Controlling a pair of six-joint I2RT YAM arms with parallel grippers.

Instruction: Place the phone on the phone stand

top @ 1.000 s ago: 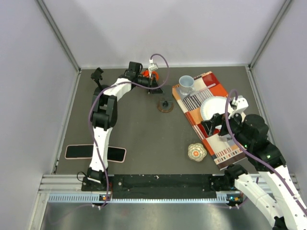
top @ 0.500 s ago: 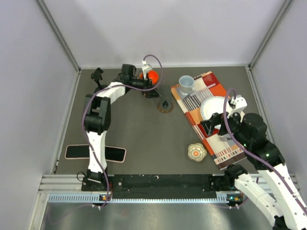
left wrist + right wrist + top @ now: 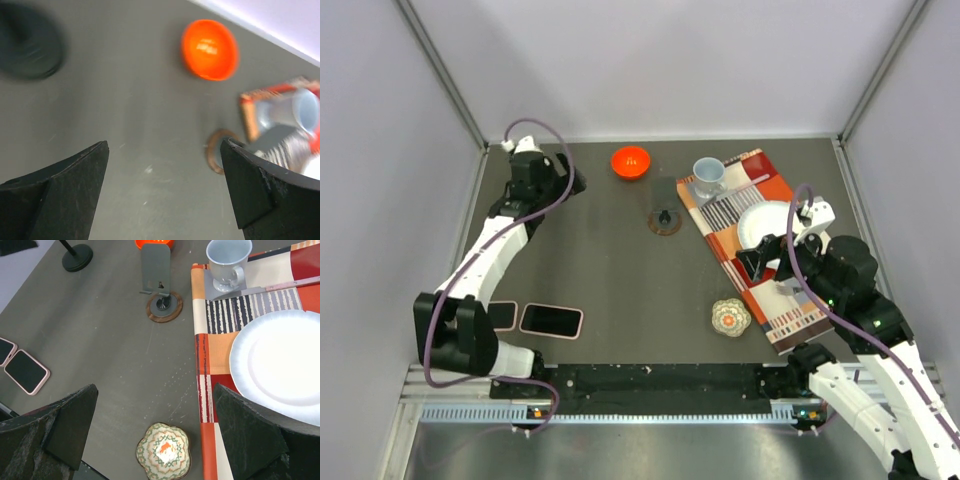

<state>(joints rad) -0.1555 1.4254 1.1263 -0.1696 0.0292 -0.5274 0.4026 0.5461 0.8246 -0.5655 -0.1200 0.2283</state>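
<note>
Top view: dark grey table point(image 3: 610, 270), pale walls point(image 3: 670, 60). The pink-cased phone point(image 3: 551, 320) lies flat at the near left, well apart from the phone stand point(image 3: 665, 220).
Left wrist: left gripper point(image 3: 165, 185) spread wide, empty.
Right wrist: right gripper point(image 3: 155, 410) spread wide, empty.

On the tabletop point(image 3: 610, 265) the phone point(image 3: 551, 320) lies front left, well apart from the phone stand point(image 3: 664, 205) at back centre. A bowl point(image 3: 631, 161) sits behind the stand, slightly left. A mat point(image 3: 722, 210) runs along the right side, carrying a cup point(image 3: 709, 174) at its back end and a plate point(image 3: 765, 225) in front of it. A small dish point(image 3: 730, 317) rests just left of the mat's front end.
</note>
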